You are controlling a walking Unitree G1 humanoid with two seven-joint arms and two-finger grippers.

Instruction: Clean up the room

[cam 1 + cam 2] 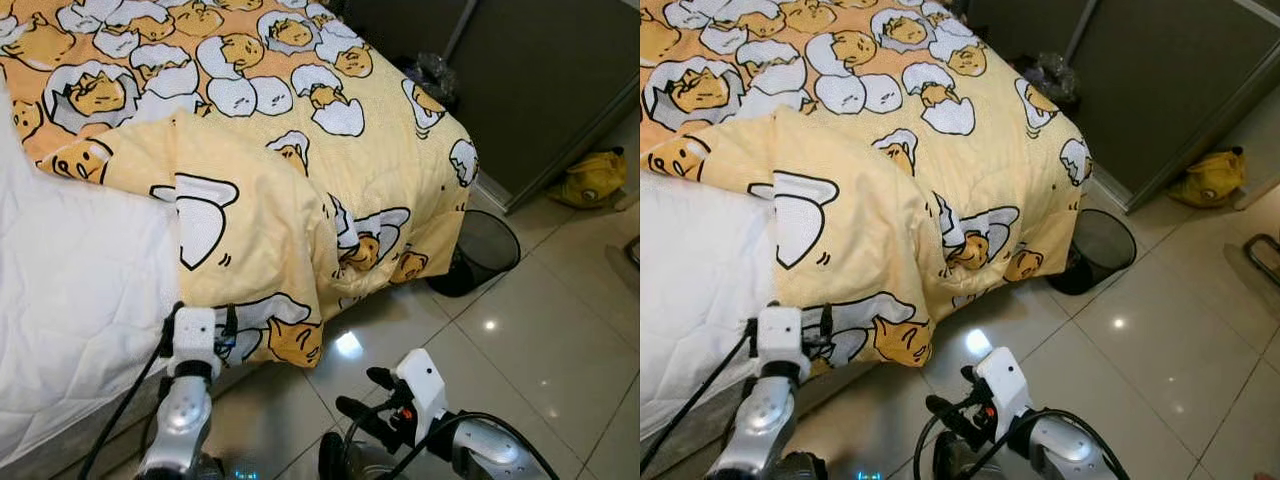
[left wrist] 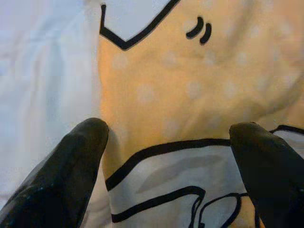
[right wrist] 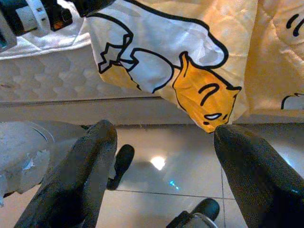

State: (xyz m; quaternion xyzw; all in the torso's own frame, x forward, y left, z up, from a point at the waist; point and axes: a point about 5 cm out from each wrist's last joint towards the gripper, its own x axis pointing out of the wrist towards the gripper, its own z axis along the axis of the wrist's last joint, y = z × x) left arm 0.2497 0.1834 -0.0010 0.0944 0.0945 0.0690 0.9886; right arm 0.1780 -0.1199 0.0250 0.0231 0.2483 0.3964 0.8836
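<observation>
Quilted yellow blanket, soft, printed with egg-and-yolk cartoons, draped over the bed's corner; one flap hangs low over the white stitched mattress. Floor: glossy pale tile with lamp glare. Black mesh bin stands by the bed's foot; a yellow bag lies against the dark wardrobe. My left gripper is spread wide against the hanging flap's edge, gripping nothing. My right gripper hovers wide open above tile, below the flap's tip.
</observation>
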